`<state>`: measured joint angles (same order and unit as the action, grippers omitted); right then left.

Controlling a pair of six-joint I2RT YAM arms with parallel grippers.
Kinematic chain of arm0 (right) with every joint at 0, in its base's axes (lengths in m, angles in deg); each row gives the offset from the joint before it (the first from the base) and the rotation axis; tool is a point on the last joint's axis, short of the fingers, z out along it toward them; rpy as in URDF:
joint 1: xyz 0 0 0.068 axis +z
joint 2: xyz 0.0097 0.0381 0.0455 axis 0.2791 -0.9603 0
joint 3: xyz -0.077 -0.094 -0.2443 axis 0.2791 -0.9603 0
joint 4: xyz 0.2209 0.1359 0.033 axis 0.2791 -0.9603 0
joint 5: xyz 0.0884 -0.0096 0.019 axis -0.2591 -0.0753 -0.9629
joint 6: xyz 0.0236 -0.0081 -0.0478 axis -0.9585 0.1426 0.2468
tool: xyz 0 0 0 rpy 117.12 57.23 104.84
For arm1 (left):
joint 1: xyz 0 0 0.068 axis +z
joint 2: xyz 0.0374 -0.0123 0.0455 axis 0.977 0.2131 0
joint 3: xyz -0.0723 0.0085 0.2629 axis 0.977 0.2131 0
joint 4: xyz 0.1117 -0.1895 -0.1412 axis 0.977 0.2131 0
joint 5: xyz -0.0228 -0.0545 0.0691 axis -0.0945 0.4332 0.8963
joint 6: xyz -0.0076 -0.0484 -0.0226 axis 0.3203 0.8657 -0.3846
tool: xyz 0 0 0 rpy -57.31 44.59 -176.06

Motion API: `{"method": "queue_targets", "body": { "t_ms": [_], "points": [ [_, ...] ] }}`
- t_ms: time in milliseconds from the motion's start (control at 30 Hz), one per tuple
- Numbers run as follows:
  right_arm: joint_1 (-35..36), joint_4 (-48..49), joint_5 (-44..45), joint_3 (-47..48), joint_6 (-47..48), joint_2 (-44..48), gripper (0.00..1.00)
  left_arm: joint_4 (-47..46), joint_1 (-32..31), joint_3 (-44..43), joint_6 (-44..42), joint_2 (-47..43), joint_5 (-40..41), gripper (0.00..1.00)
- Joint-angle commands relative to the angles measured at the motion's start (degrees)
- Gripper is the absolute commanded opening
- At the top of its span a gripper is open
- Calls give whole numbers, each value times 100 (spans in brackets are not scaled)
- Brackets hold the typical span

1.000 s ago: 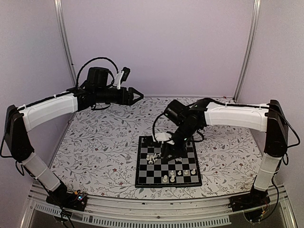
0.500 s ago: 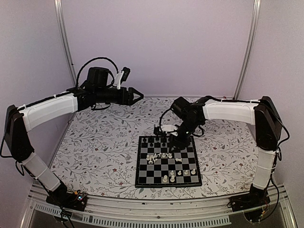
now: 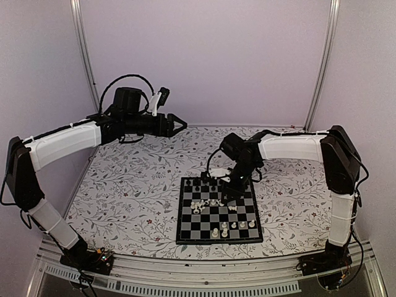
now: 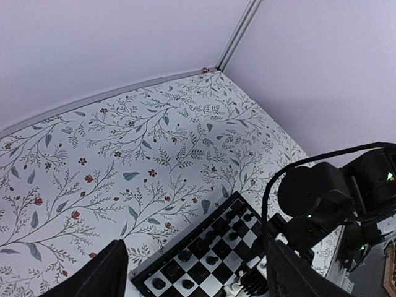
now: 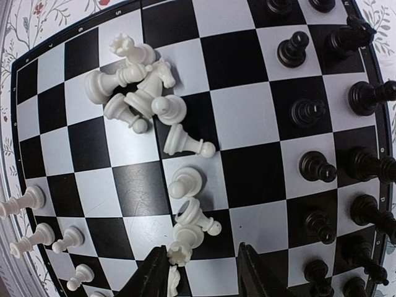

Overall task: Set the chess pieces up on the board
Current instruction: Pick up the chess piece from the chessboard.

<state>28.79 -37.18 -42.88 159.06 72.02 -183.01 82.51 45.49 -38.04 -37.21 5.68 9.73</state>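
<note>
The board (image 3: 185,232) lies near the table's front centre. Black chess pieces (image 3: 204,182) stand along its far rows. Cream-white pieces (image 3: 201,205) lie toppled in a heap mid-board, and a few stand near the front (image 3: 232,229). My right gripper (image 3: 230,195) hovers low over the board's right half. In the right wrist view the gripper (image 5: 204,278) is open above the board (image 5: 247,117), with a white piece (image 5: 179,252) against its left finger (image 5: 151,275). The toppled heap (image 5: 139,86) is beyond, and black pieces (image 5: 315,166) stand at right. My left gripper (image 3: 179,124) is open, high at the back left.
A floral cloth (image 3: 130,185) covers the table. Walls and metal posts (image 3: 83,55) close in the back and sides. The left wrist view shows the board's far corner (image 4: 179,247), black pieces (image 4: 185,255) and the right arm's wrist and cable (image 4: 322,198) over it.
My right arm has drawn its elbow inward to the left, and its gripper has shifted a little toward the board's far right. The left arm has not moved.
</note>
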Motion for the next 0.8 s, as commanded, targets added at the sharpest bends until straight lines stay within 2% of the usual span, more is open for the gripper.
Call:
{"method": "queue_targets", "body": {
  "t_ms": [0,300,533,767],
  "points": [
    [13,68,-130,-24,-15,-49,39,18,-51,-158,-92,36,-12,79],
    [28,116,-191,15,-8,-152,29,26,-49,-157,-92,55,-14,79],
    [38,42,-233,20,45,-86,15,21,-49,-157,-87,62,-29,79],
    [44,-95,-214,-60,65,333,10,19,-49,-159,-84,89,-41,79]
  ]
}}
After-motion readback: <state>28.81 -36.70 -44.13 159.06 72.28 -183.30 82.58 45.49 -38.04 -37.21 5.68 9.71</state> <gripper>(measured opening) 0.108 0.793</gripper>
